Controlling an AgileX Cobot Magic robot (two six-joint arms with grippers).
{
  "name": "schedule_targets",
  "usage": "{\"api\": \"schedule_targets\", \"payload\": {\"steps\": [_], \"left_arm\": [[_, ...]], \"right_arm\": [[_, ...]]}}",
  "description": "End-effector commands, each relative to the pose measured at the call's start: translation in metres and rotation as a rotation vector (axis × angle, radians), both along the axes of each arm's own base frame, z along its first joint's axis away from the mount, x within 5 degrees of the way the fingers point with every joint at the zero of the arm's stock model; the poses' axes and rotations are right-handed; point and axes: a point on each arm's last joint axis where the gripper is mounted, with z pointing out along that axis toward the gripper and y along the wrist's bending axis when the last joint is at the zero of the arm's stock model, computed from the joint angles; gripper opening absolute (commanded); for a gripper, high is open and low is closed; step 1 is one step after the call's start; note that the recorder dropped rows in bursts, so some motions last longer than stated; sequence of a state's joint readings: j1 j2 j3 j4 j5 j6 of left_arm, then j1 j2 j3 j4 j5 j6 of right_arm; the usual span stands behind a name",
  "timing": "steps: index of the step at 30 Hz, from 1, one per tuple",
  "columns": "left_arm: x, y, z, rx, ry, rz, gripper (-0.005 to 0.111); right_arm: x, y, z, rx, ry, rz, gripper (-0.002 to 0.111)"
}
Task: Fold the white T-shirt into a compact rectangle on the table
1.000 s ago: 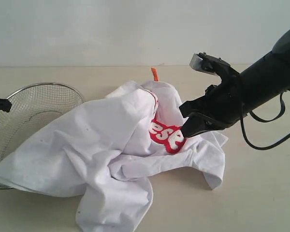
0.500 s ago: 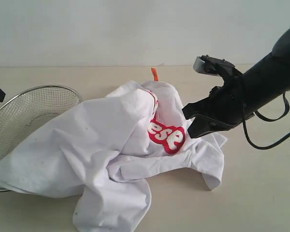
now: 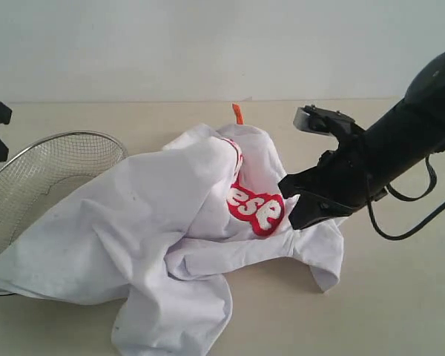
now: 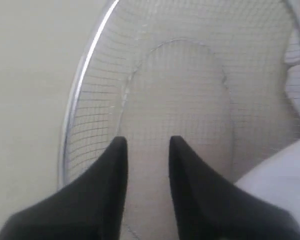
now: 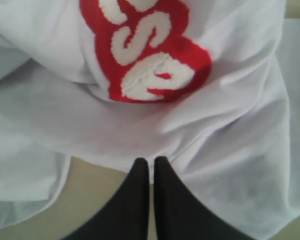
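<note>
On the table, the white T-shirt is seen lying in a crumpled, unfolded heap near the middle; its left part is draped over the rim of a round wire-mesh basket, and an orange collar tag stands up at its far edge. A red band with white letters is bunched on the right side of the heap.

The right gripper is held above the cloth just beside that band; in the right wrist view its fingers are pressed together, their tips over the edge of a fold of the shirt; no cloth is seen caught between them.

The left gripper is seen at the far left of the exterior view, well apart from the shirt; in the left wrist view its jaws are spread over the basket's mesh, and nothing is held between them.
</note>
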State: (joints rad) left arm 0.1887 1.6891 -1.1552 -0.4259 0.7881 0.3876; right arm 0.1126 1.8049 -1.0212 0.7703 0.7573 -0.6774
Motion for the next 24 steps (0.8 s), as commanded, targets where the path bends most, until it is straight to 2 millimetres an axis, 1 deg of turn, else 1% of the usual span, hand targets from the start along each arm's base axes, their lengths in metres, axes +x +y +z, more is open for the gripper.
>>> {"api": "schedule_targets", "payload": {"steps": [1,2,6,14,17,20,22,23,24], "left_arm": [[-0.010,-0.020,0.031,-0.157,-0.091,-0.113,0.008],[-0.011,-0.025,0.035,-0.176,-0.109,-0.145,0.005],[-0.015,-0.036,0.043,-0.187,-0.130,-0.188,0.005],[-0.018,-0.067,0.045,-0.196,-0.120,-0.285,0.005],[-0.019,-0.075,0.044,-0.194,-0.111,-0.316,0.005],[-0.021,-0.078,0.044,-0.191,-0.096,-0.338,0.005],[-0.023,-0.078,0.044,-0.194,-0.080,-0.350,0.005],[-0.024,-0.079,0.044,-0.199,-0.070,-0.357,0.005],[-0.025,-0.079,0.043,-0.201,-0.065,-0.361,0.005]], "right_arm": [[0.001,-0.004,-0.026,-0.048,0.046,-0.040,0.000],[0.002,-0.005,-0.031,-0.054,0.070,-0.052,0.000],[0.001,-0.006,-0.045,-0.077,0.120,-0.052,0.000],[-0.002,-0.020,-0.054,-0.233,0.165,-0.076,0.000],[-0.003,-0.025,-0.056,-0.287,0.175,-0.076,0.000],[-0.003,-0.029,-0.064,-0.335,0.196,-0.078,0.000],[-0.002,-0.038,-0.073,-0.361,0.211,-0.095,0.000],[-0.001,-0.050,-0.080,-0.360,0.238,-0.131,0.000],[0.000,-0.055,-0.084,-0.360,0.250,-0.147,0.000]]}}
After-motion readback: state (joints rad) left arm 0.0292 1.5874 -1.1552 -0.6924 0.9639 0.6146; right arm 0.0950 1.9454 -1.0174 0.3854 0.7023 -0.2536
